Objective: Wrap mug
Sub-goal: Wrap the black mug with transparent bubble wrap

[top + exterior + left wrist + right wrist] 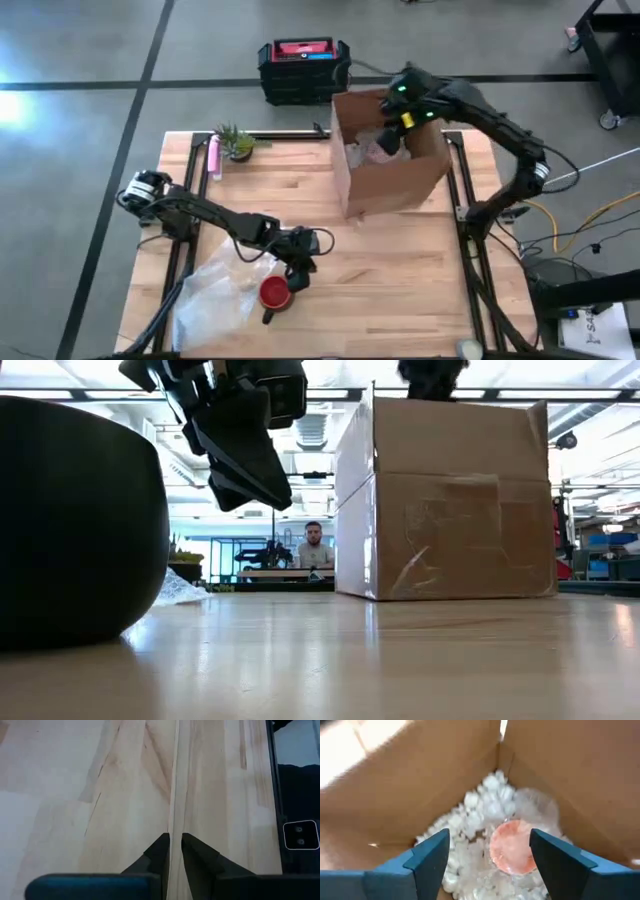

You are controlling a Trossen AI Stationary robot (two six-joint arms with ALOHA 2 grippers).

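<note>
From above, left gripper [297,272] hangs just beside the black mug next to the bubble wrap [215,290], while the right gripper [393,130] reaches into the cardboard box [395,185]. Its own wrist view shows the left fingers [160,851] nearly closed on nothing over bare table [100,795], so lowering now could nudge the mug. Inside the box, the right gripper [489,851] stands wide open over a wrapped pink object [512,846] in white packing peanuts [470,820], and a grab could scatter them.

Table [400,270]: pale wood planks, smooth, slight sheen.
Box [395,180]: brown cardboard, matt; clear glossy tape on one side.
Fill [470,820]: white foam pieces, rough.
Wrap [215,290]: clear crinkled plastic film.
Mug [274,292]: black outside, glossy red inside.
</note>
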